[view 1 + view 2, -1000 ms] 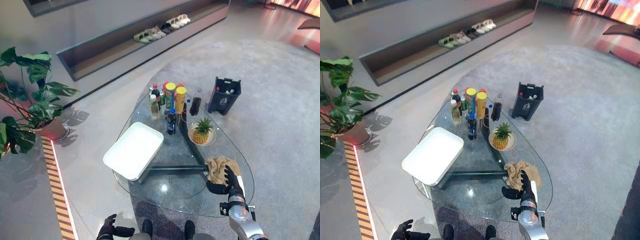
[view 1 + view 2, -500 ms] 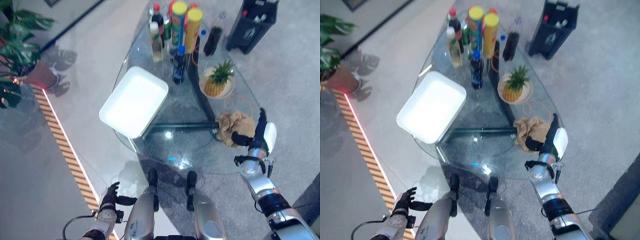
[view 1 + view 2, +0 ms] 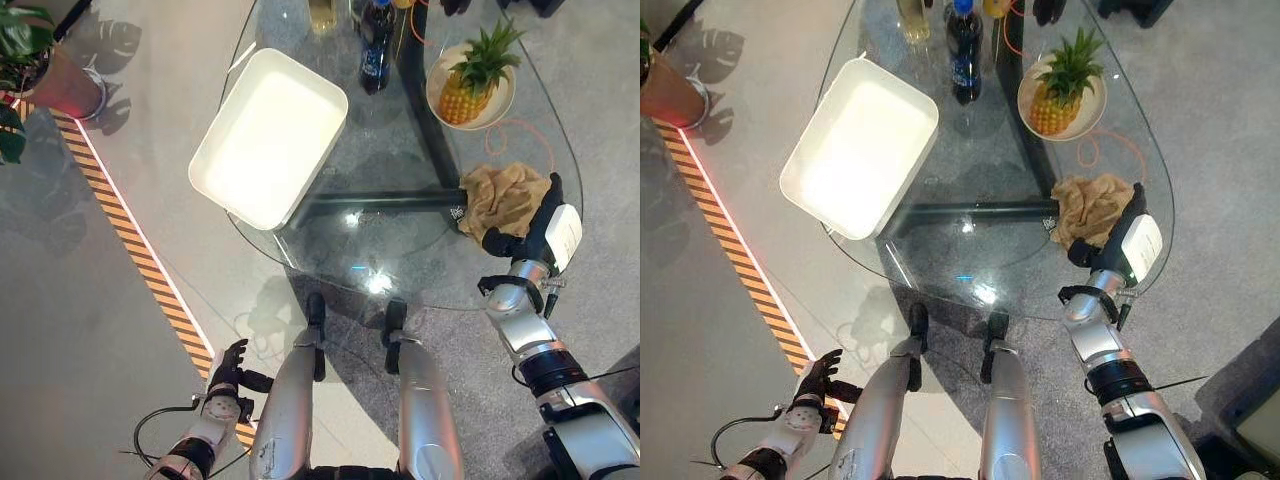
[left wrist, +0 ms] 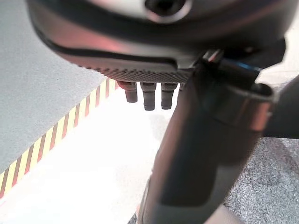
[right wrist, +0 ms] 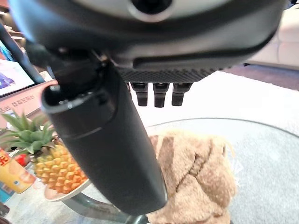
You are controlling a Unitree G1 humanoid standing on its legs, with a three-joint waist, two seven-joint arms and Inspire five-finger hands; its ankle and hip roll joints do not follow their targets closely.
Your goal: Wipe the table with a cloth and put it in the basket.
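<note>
At table (image 3: 330, 255) edge, cloth (image 3: 503, 197), right hand (image 3: 541, 222)

Camera pitched down over 1 s; whole scene shifted, not objects. Right hand (image 3: 540, 222) rolled: earlier thumb toward cloth (image 3: 504, 196) with palm down, now side-on at cloth's 4 o'clock edge. Left hand (image 3: 228, 366) moved lower.

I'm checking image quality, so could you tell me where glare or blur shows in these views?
Left eye view: bright glare spots on the glass table near its front edge, the white tray washed out. Right wrist view: the right hand blurred up close, the cloth and pineapple clearer.
</note>
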